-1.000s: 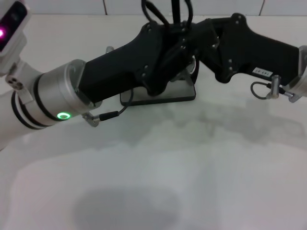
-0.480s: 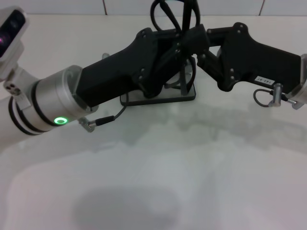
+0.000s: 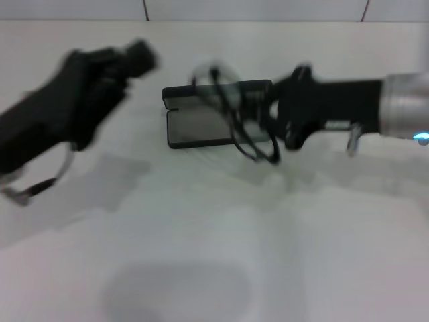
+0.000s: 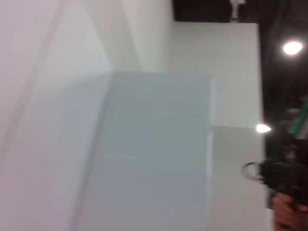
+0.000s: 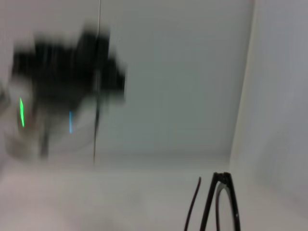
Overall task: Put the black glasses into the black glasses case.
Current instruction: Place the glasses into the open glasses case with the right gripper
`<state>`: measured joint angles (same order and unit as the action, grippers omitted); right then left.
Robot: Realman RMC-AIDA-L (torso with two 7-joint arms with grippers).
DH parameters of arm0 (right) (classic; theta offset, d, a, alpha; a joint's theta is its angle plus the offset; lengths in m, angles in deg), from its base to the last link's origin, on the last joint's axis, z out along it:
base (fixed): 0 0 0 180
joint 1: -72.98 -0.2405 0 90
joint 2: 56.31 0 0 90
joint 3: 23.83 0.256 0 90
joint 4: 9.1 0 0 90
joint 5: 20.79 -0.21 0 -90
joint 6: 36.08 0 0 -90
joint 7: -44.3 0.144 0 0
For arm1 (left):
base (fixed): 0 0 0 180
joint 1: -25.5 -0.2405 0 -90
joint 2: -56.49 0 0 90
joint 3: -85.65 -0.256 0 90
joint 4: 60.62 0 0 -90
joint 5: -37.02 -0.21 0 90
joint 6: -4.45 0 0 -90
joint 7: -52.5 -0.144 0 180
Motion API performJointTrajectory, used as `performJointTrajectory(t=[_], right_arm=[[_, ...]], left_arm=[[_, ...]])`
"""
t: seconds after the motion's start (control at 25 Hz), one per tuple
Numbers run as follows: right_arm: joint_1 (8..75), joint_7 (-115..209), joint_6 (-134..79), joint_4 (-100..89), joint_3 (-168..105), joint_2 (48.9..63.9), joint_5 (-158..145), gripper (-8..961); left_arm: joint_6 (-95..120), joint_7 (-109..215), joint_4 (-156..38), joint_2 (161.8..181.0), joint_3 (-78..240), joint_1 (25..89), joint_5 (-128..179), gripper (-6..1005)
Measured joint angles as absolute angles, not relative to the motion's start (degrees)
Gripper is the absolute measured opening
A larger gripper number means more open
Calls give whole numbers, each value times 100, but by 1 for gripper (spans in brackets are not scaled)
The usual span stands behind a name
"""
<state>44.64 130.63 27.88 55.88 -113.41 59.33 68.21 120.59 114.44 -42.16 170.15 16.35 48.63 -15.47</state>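
Over the case: black glasses (blurred), at right gripper's tip; grip unclear.
Below them: black glasses case, open.
Left gripper: well apart, fingers unclear.

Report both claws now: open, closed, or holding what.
Left claw: clear of the black glasses case, holding nothing; fingers cannot be told.
Right claw: at the case with the black glasses; grip cannot be told.

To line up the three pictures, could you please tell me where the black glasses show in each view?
Head view: the black glasses are above the open black glasses case, at the right gripper.
Left wrist view: not in it.
Right wrist view: frame and temple at the lower edge.
Shared landmark: the pale wall.
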Motion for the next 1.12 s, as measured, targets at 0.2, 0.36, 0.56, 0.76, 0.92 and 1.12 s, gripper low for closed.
performJointTrajectory(t=[0.2, 0.36, 0.56, 0.76, 0.92, 1.12], right_arm=[[3783, 15630, 2561, 6638, -12045, 5962, 9817, 42], [2770, 16477, 2428, 6096, -12613, 5992, 10937, 43], [1974, 16636, 2198, 5463, -13077, 5998, 11239, 44], [1565, 16564, 1964, 5042, -13505, 5997, 11521, 45], [1589, 16538, 1372, 4919, -13940, 5997, 11820, 46], [1627, 16364, 831, 4866, -14194, 5997, 11878, 47]], left_arm=[[12069, 11446, -4095, 16960, 2084, 4379, -1552, 29], [12067, 11370, -4136, 16983, 2102, 4351, -1608, 29], [12063, 11204, -4239, 17097, 2078, 4344, -1690, 30], [12064, 11022, -4438, 17141, 2076, 4309, -1751, 30], [12065, 10993, -4442, 17155, 2090, 4246, -1759, 30], [12067, 10983, -4442, 17154, 2089, 4161, -1759, 30]])
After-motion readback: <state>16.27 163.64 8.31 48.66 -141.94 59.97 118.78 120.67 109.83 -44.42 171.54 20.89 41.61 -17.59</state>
